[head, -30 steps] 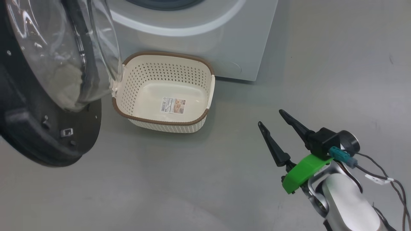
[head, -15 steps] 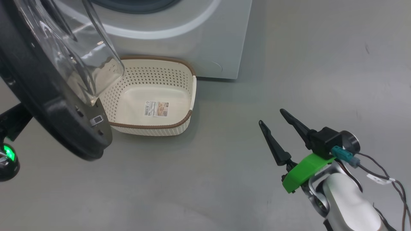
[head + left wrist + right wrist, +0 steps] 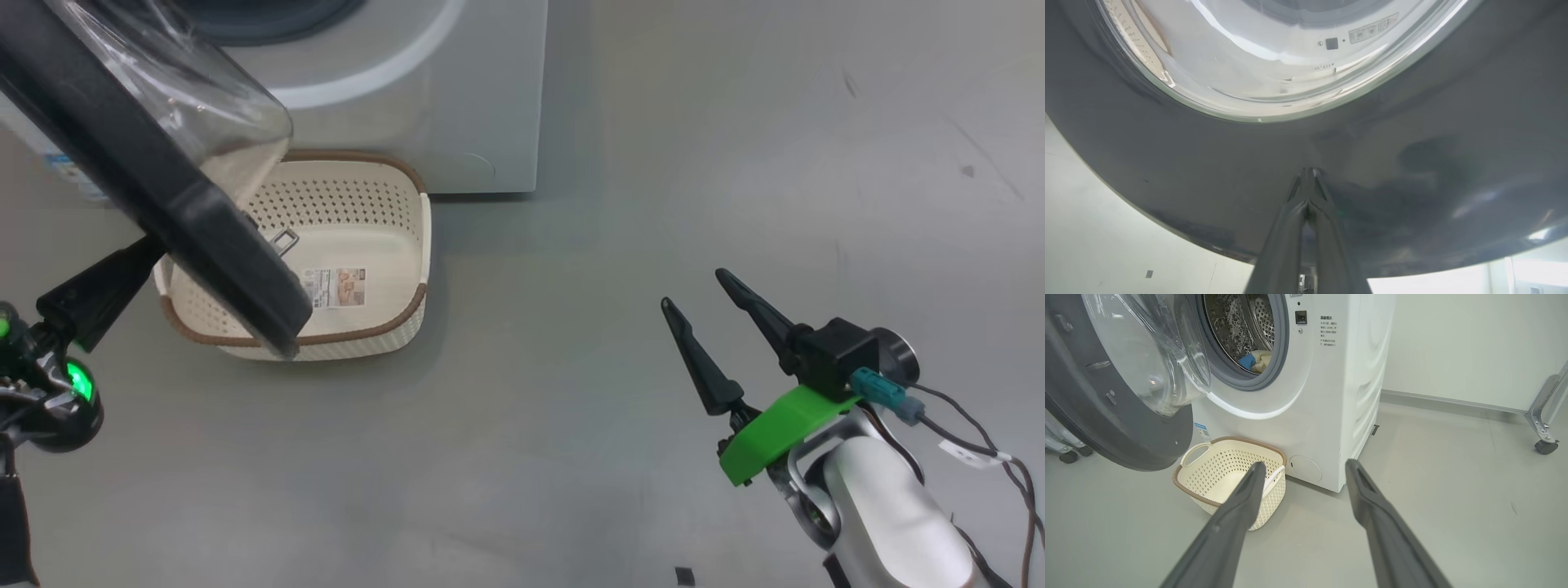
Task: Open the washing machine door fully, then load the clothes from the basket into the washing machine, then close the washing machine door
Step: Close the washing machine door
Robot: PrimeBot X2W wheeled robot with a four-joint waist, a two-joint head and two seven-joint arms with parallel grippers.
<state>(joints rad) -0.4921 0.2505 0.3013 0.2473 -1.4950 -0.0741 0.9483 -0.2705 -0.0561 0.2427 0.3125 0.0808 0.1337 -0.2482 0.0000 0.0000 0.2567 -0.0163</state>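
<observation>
It looks like a test lab: a big white front-loading washing machine (image 3: 1339, 396) alone on a smooth grey floor (image 3: 1453, 498), a bare white wall (image 3: 1474, 343), a castered metal frame leg (image 3: 1541, 428).

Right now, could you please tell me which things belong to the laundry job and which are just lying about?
Job: washing machine door, washing machine, basket, clothes in the drum, left pincer, right pincer.
Lying about: metal leg on a caster, dark floor scrap.

White washer (image 3: 1331, 396) fills the upper left. Its black-rimmed glass door (image 3: 1126, 375) stands partly open. Pale yellow and blue clothes (image 3: 1255, 359) lie inside. Empty cream basket (image 3: 1220, 469) sits on the floor below.
</observation>
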